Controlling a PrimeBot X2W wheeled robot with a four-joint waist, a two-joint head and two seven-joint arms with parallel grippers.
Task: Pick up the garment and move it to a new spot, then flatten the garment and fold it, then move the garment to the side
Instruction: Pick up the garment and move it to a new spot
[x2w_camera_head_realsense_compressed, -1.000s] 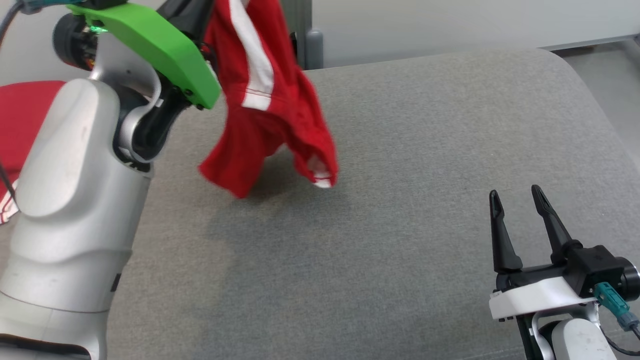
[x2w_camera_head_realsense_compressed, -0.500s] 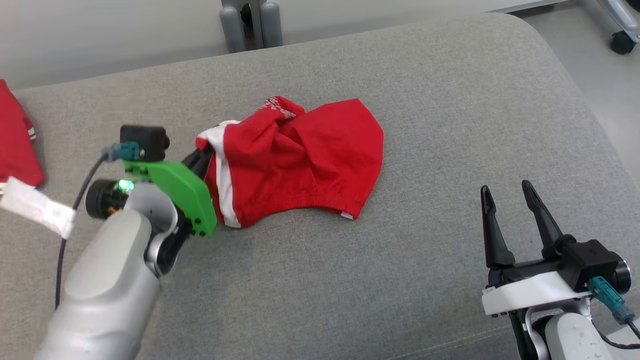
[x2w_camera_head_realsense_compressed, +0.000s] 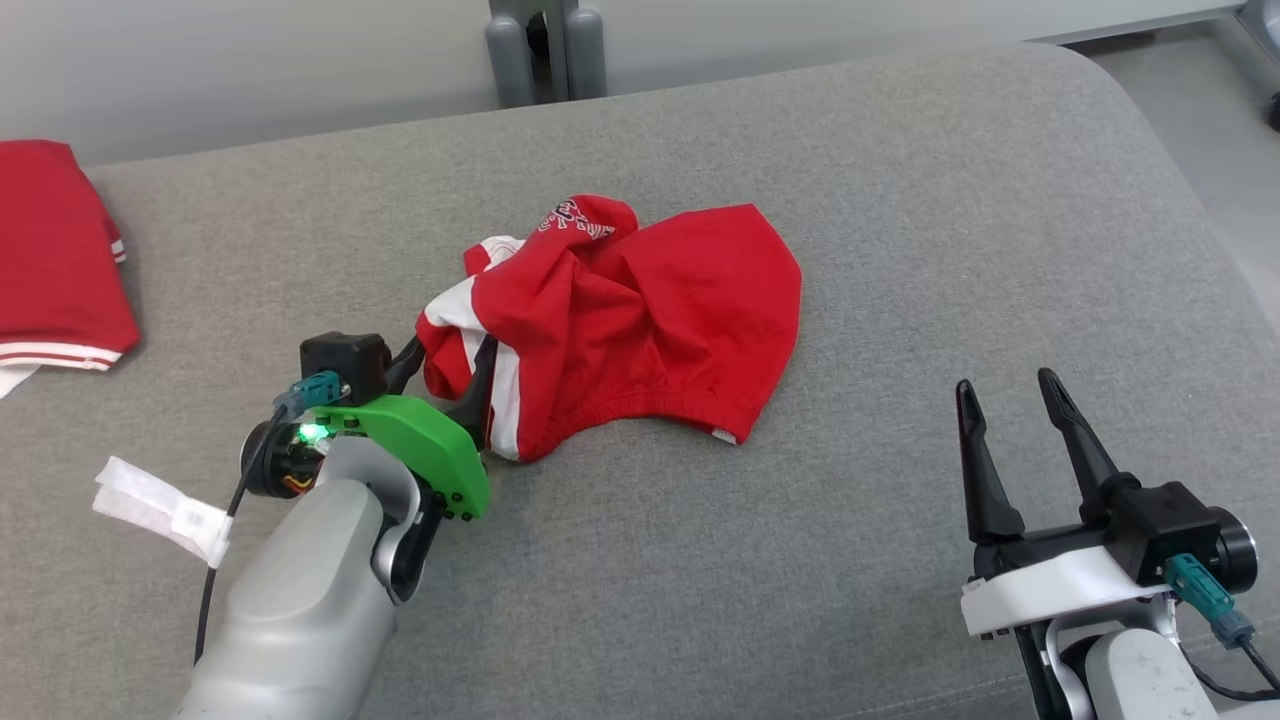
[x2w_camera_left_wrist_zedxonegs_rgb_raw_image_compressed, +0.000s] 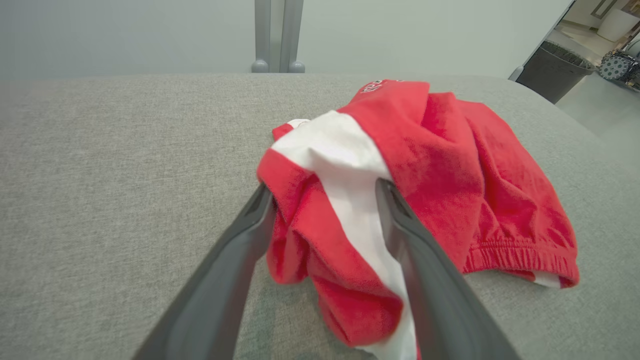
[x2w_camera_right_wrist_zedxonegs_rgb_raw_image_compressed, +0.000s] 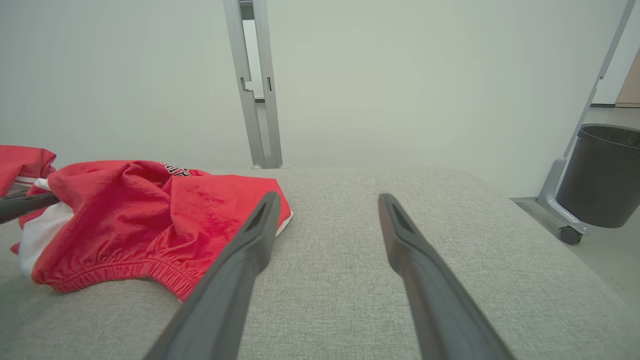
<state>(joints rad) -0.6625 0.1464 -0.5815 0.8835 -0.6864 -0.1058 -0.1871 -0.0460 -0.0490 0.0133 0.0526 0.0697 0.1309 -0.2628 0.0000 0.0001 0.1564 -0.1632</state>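
The garment is a pair of red shorts with a white side stripe. It lies crumpled on the grey padded surface, left of centre. My left gripper is at the garment's left end. Its fingers stand wide apart on either side of the striped fold, which rests loose between them. In the left wrist view the left gripper straddles the white stripe of the garment. My right gripper is open and holds nothing at the lower right, well clear of the cloth. In the right wrist view the garment lies to the left of the right gripper.
A second red garment, folded, lies at the far left edge. A white tag strip hangs off the left arm's cable. A grey metal post stands behind the surface. A black bin stands on the floor to the right.
A second ago my left gripper held the garment hanging in the air. It has since laid the garment on the surface and spread its fingers. The head camera also shifted.
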